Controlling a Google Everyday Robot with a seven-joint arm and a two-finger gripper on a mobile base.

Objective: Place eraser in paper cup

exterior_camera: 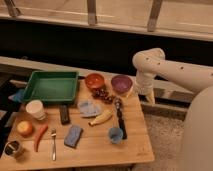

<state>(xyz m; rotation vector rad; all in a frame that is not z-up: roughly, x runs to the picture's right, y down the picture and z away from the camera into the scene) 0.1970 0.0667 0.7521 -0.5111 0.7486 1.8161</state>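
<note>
The eraser point(64, 114) is a small black bar lying flat on the wooden table point(95, 147), just below the green tray. The paper cup point(35, 109) stands upright to its left, near the table's left edge. My gripper point(149, 97) hangs at the end of the white arm point(170, 70), off the table's right edge, beside the purple bowl and far from the eraser and the cup.
A green tray point(50, 86) sits at the back left. An orange bowl point(94, 80), grapes point(101, 93), a purple bowl point(121, 83), a banana point(100, 118), a blue cup point(115, 134), a blue-grey sponge point(73, 136), a fork point(53, 145), a chilli point(40, 137), an orange point(24, 128) and a dark cup point(13, 148) are spread around.
</note>
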